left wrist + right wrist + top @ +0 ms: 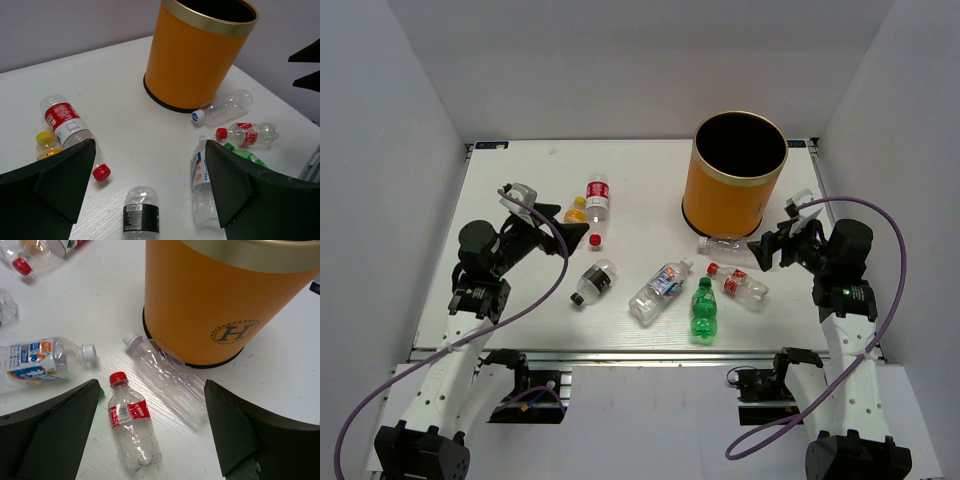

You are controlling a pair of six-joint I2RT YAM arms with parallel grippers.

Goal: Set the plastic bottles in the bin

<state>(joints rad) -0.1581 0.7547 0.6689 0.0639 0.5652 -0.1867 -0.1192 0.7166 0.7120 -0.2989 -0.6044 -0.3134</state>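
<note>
Seven plastic bottles [660, 291] lie scattered on our white bench [520, 170], all outside the orange bin [720, 200], one clear bottle [725, 243] lying against its base. We see both arms held well above the bench, pointing inward: the left gripper [570, 228] near the yellow-orange bottle [575, 211], the right gripper [758, 252] just beside the bin, each spread wide and holding nothing.

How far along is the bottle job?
Done: nothing visible; no bottle shows inside the dark bin. In hand: nothing; left claw and right claw are both open and empty. Left: seven plastic bottles lying on the table.
</note>
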